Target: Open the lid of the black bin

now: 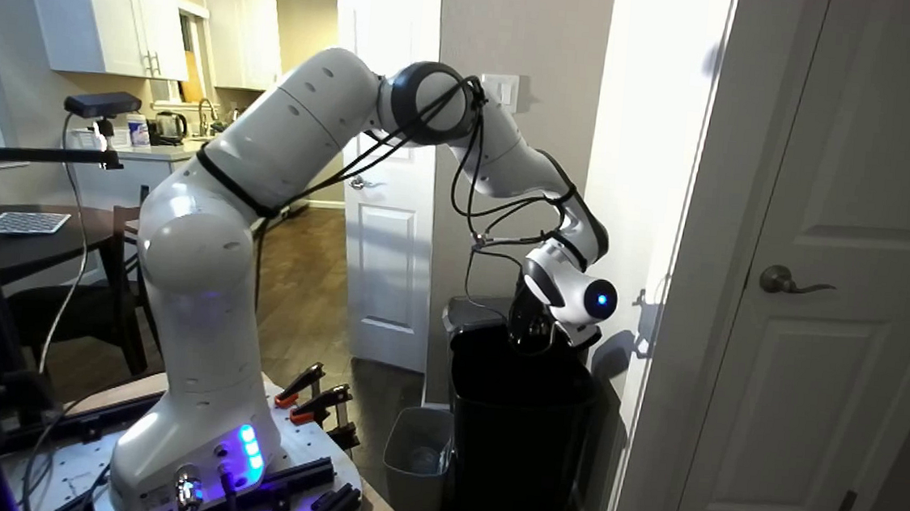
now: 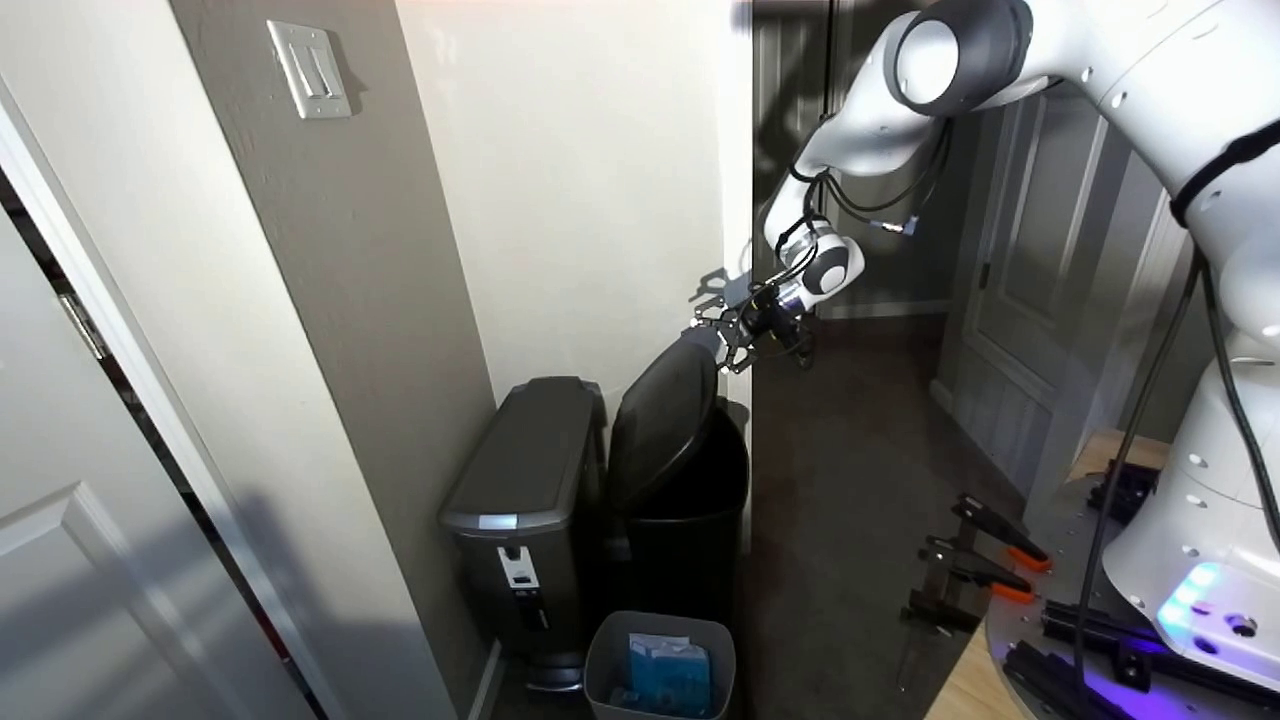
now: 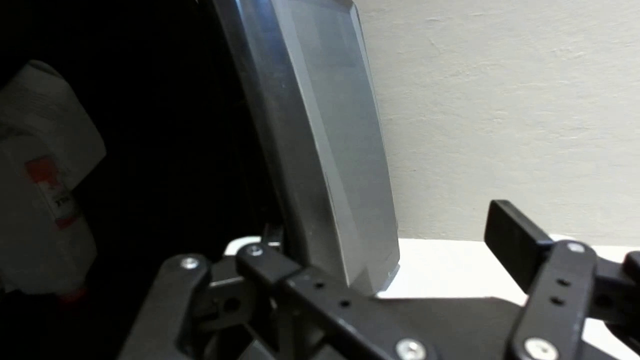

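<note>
The black bin (image 1: 516, 463) stands by the wall; it also shows in an exterior view (image 2: 690, 560). Its dark lid (image 2: 665, 425) is tilted up, and the dark inside shows below it. My gripper (image 2: 718, 345) is at the lid's raised edge. In the wrist view the gripper (image 3: 395, 240) is open with its fingers wide apart. The lid's edge (image 3: 345, 150) stands between them, close to the left finger; the right finger is well apart from it. Whether the left finger touches the lid is hard to tell. Its fingertips are unclear in an exterior view (image 1: 558, 341).
A dark grey step bin (image 2: 525, 450) stands beside the black bin. A small grey wastebasket (image 2: 600, 665) holding a blue package (image 2: 670, 675) is in front. A pale wall (image 2: 590, 200) rises close behind. White jugs (image 3: 50, 200) lie inside the bin.
</note>
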